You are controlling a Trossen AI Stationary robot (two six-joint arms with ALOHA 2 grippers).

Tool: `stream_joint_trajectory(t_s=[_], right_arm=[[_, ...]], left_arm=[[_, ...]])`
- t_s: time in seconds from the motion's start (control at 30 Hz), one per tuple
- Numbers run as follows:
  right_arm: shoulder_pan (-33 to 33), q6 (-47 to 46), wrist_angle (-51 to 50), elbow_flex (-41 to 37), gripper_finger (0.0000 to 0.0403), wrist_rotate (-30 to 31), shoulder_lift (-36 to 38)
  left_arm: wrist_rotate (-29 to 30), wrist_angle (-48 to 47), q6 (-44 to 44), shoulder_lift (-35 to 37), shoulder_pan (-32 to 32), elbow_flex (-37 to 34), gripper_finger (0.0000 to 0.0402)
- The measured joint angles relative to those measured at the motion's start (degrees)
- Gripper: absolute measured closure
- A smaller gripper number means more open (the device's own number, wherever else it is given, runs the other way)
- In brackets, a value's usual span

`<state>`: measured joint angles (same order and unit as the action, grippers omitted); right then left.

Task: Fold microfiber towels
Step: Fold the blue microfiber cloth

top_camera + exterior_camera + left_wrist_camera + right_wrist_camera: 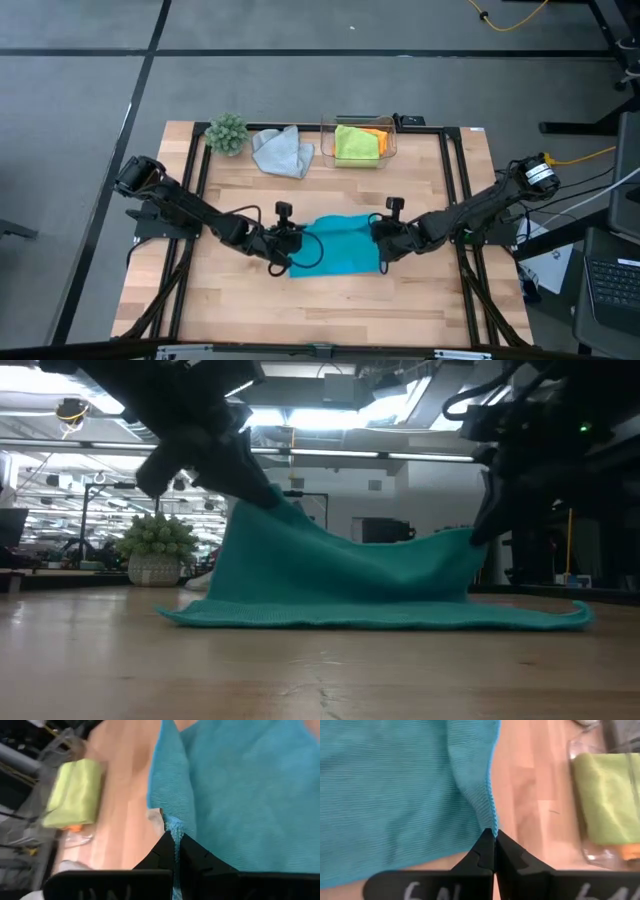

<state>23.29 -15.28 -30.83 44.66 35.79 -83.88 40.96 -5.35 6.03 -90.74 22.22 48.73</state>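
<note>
The turquoise towel [335, 247] lies at the table's middle, its near edge [380, 618] flat on the wood and its two sides raised. My left gripper [297, 243] is shut on its left side and my right gripper [378, 238] on its right side. Between them the cloth sags in a shallow curve [360, 565]. A grey towel [282, 152] lies crumpled at the back. A lime green towel [356, 143] and an orange one [376, 133] sit in the clear box [391, 140]. My left gripper pinches a corner of the turquoise towel [174, 826] on its left side between its two shut fingers, slanting down from the table's left. That corner is lifted [262, 500], and the cloth falls from it to the table. My right gripper pinches the towel's hemmed corner [494, 827] on its right side between its shut fingers, slanting down from the table's right. The corner is raised [476, 538], lower than the left one, with the cloth hanging slack to the table.
A small green plant [227, 133] in a pot stands at the back left, beside the grey towel. Black rails [452, 200] run along the table's left and right sides. Bare wood lies in front of the turquoise towel [330, 305].
</note>
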Motion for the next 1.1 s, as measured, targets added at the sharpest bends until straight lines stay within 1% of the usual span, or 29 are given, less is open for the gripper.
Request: stream_joint_trajectory(t_s=[0.17, 0.27, 0.4, 0.67, 0.9, 1.03, 1.1], right_arm=[[1.47, -0.99, 0.32, 0.00, 0.0402, -2.55, -0.02], [2.48, -1.00, 1.91, 0.00, 0.0402, -3.09, -0.02], [3.49, -1.05, 3.80, 0.00, 0.0403, -4.64, -0.02], [5.18, -2.84, 4.73, 0.00, 0.0403, -8.46, -0.02], [6.17, -5.19, 4.82, 0.00, 0.0403, -11.93, -0.17], [6.55, -5.80, 5.19, 0.00, 0.0403, -12.40, -1.84], [6.58, -5.85, 6.20, 0.00, 0.0403, -13.85, -3.16]], left_arm=[[-5.12, 0.03, -2.68, 0.00, 0.53, 0.00, 0.0401], [-8.27, 0.32, -4.28, 0.00, 0.72, 0.00, 0.0401], [-10.48, 1.10, -5.94, -0.79, 1.10, 0.01, 0.0401], [-10.89, 4.19, -6.00, -4.86, 3.57, 0.04, 0.0401], [-10.68, 5.76, -7.49, -4.96, 5.68, 0.04, 0.0401], [-12.11, 6.00, -7.70, -5.52, 6.18, 0.04, 0.0401], [-12.08, 5.92, -8.78, -5.52, 6.30, -0.02, 0.0401]])
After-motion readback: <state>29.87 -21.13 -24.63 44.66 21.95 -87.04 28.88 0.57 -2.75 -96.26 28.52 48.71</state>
